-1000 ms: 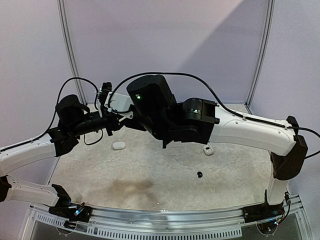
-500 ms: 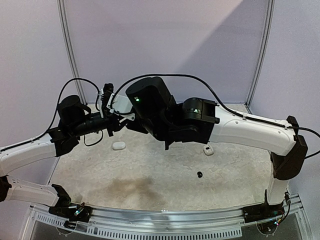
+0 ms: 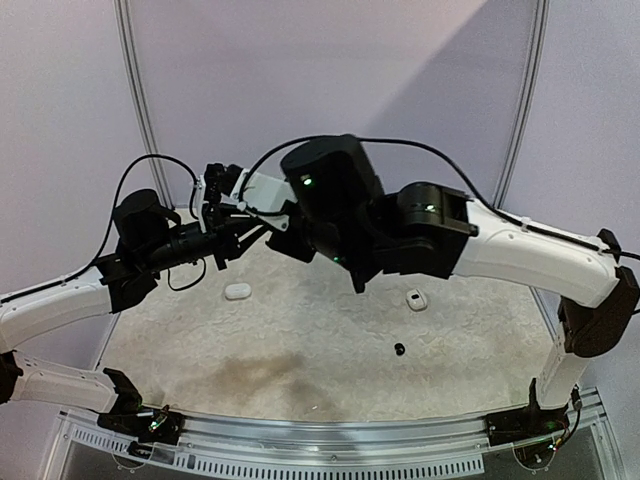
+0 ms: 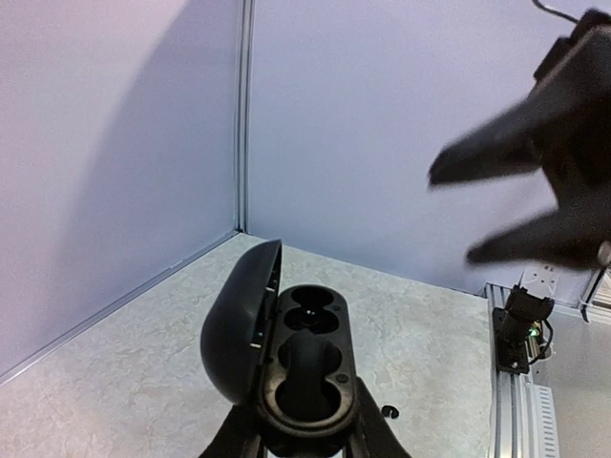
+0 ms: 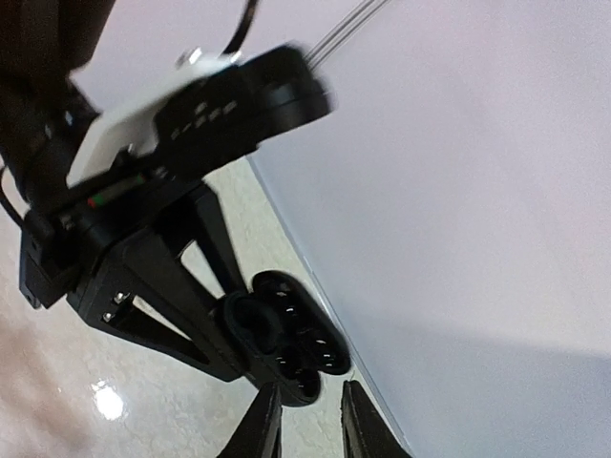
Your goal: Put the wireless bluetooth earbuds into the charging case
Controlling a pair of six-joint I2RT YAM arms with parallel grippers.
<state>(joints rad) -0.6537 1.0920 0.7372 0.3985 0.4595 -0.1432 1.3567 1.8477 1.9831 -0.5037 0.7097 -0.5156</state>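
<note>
Above the pale speckled counter [image 3: 300, 340], my left claw [image 4: 305, 417] clenches the open black oval charging case [image 4: 305, 355]; my right claw [image 5: 307, 420] hangs just beside it, released and empty. One tiny black earbud [image 3: 399, 349] lies on the counter below, nearer the right arm [image 3: 520, 255].

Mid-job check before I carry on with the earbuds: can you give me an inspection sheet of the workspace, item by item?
Surface: pale speckled table, with a brownish shadow near the front.
Job's things: black case, lid open, held above the table; black earbud lying loose; left white case and right white case on the table. Cannot tell whether the black case's sockets are filled.
Clutter: nothing seen.
Grippers: left gripper shut on the black case; right gripper open, empty, near the case.
Cables: left cable loops off the left arm; right cable arches over the right arm.
Surroundings: lilac wall panels.
</note>
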